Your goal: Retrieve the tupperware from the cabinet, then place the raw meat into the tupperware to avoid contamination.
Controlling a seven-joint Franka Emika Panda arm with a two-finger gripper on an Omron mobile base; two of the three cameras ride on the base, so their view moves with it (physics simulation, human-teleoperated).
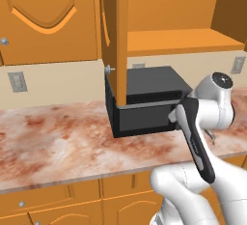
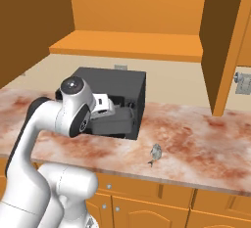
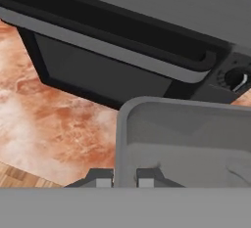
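The cabinet (image 2: 132,7) hangs open above the tabletop (image 1: 53,142), its shelf bare and its door (image 1: 115,35) swung out over the black microwave (image 2: 115,82). Marbled surface lies free to either side of the microwave, out to the front edge. In the hand view the tool (image 3: 124,177) is clamped on the near rim of the tupperware (image 3: 186,139), held just before the microwave's face. The small raw meat (image 2: 155,154) lies near the tabletop's front edge.

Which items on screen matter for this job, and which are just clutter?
Job items:
- tupperware, pinched at its rim by the tool
- raw meat, on the counter
- cabinet, open

Clutter:
- microwave
- wall outlets
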